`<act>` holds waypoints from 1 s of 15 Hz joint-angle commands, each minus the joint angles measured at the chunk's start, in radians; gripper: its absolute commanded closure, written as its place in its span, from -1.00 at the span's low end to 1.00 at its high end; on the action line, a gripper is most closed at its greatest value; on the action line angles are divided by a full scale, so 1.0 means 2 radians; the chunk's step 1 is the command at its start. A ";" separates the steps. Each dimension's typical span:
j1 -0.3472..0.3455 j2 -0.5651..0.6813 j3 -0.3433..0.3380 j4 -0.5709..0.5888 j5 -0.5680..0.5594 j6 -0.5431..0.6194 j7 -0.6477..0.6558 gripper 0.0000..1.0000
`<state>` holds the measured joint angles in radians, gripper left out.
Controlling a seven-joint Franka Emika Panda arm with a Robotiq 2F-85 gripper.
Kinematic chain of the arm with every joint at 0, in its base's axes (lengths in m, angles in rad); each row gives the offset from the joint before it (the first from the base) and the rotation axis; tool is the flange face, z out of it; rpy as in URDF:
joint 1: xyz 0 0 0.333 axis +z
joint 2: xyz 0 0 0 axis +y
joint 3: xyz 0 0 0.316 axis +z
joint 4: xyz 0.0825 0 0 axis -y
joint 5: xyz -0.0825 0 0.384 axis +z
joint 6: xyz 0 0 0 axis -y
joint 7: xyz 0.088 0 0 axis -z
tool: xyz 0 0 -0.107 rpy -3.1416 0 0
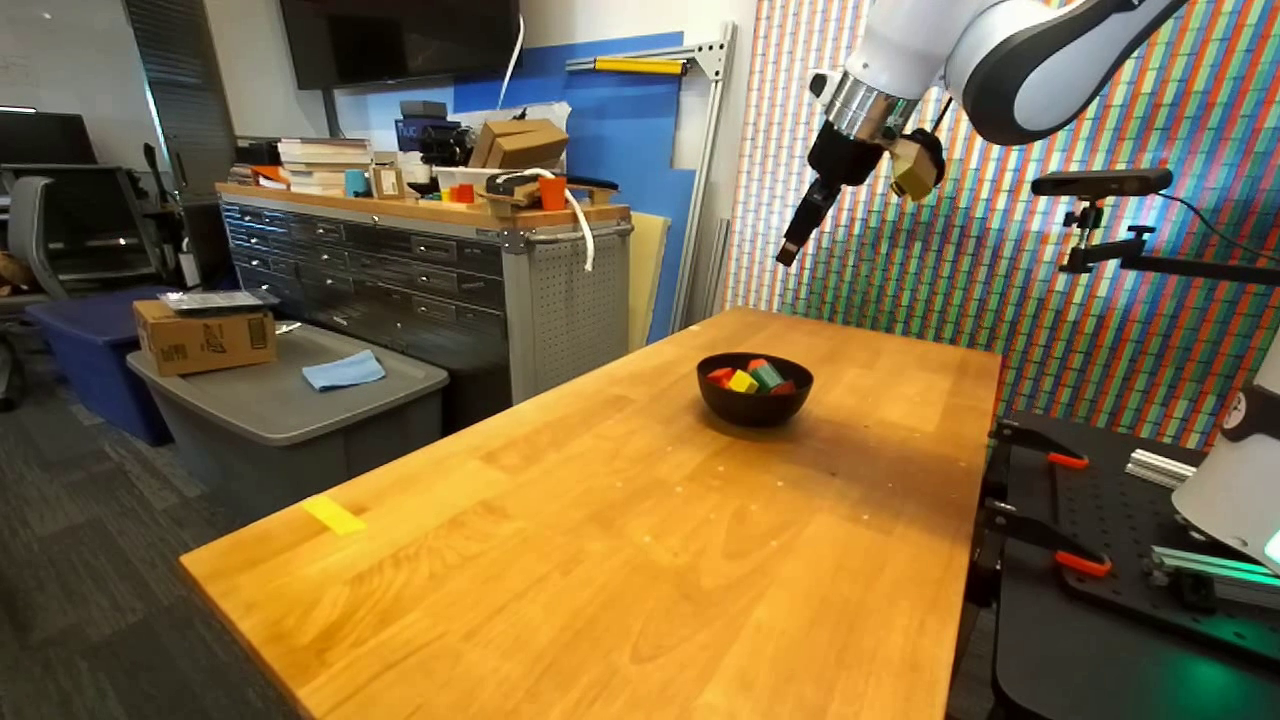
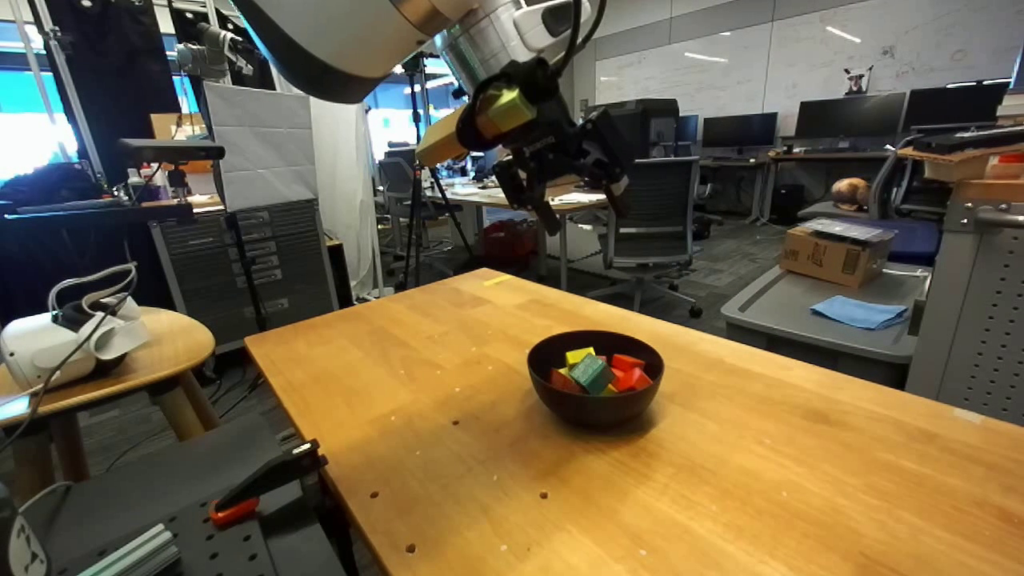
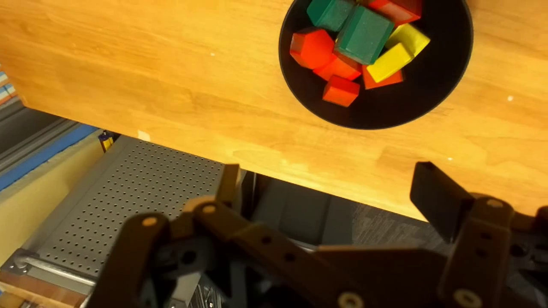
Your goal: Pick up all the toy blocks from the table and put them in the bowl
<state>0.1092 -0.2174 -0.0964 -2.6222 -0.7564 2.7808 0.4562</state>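
Note:
The black bowl [image 3: 441, 90] stands upright on the wooden table [image 1: 600, 560], toward its far end in an exterior view. Every toy block I can see lies inside it, heaped together: a green block [image 3: 366, 34] on top, a small red block [image 3: 341, 91] by the wall, a yellow block [image 3: 390, 62] beside the green one, and several more. Some are partly covered, and the wrist view cuts off the bowl's top. High above the table, my gripper [image 2: 583, 214] is well apart from the bowl. Its fingers are spread wide with nothing between them, as the wrist view's gripper [image 3: 329, 179] confirms.
A flat yellow strip [image 1: 334, 514] is stuck near a table corner. Clamps with orange tips [image 1: 1083, 563] grip the robot-side edge. Beyond the long edge stand a grey drawer cabinet [image 1: 565, 310] and a lidded grey bin [image 1: 290, 400]. A camera on an arm [image 1: 1100, 183] stands near the robot.

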 commanded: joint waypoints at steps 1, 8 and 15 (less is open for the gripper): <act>0.000 0.000 0.000 -0.001 0.000 0.001 0.000 -1.00; 0.020 -0.030 -0.011 -0.027 0.043 -0.001 -0.061 -1.00; 0.108 -0.191 -0.056 -0.090 0.223 -0.114 -0.286 -1.00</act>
<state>0.2347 -0.4021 -0.1529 -2.7383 -0.4184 2.6957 0.0364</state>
